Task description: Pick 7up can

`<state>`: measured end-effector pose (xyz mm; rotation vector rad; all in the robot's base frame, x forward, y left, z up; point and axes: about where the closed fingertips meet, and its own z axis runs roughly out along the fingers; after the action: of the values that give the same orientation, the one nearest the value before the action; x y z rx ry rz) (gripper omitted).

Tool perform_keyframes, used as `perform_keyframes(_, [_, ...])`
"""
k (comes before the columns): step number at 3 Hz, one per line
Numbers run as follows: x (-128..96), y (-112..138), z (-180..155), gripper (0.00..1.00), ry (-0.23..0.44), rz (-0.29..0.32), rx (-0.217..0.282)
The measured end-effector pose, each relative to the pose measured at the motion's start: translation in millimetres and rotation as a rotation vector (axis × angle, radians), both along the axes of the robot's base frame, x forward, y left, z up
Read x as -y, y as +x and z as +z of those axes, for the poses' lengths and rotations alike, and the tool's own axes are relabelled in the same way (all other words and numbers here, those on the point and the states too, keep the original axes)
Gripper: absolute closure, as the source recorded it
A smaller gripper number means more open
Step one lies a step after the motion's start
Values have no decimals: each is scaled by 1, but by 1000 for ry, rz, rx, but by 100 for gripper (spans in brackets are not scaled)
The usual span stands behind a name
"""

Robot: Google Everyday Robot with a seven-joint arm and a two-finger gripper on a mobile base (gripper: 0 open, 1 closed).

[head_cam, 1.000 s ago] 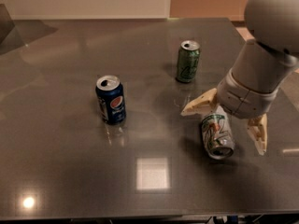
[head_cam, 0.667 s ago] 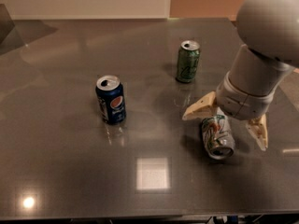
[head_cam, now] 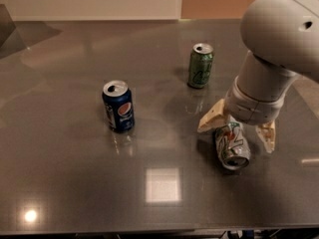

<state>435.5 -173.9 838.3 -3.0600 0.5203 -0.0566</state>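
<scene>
Camera view: the 7up can (head_cam: 232, 146) lies on its side on the grey counter (head_cam: 75, 183), directly under the gripper (head_cam: 236, 138), whose fingers are spread wide with one on each flank. The can's long axis points toward the lens, square to the line between the fingers. Three cans in all: this one, an upright dark green can (head_cam: 200, 66) and an upright blue Pepsi can (head_cam: 118, 107), both well apart from it.

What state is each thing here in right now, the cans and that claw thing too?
gripper: open, lowered over the 7up can, one finger on each side of it.
7up can: lying on its side on the table, dented.
blue Pepsi can: standing upright, off by itself.
dark green can: standing upright, farther back.
</scene>
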Motion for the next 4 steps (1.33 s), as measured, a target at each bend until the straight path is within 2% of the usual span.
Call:
perform_keyframes(2, [-6,0,8,62,-2,-9,-67])
perform_keyframes(3, [-12,3,23,85,28,-68,-98])
perform_keyframes(4, [-22,13,45,100,82,-162,-114])
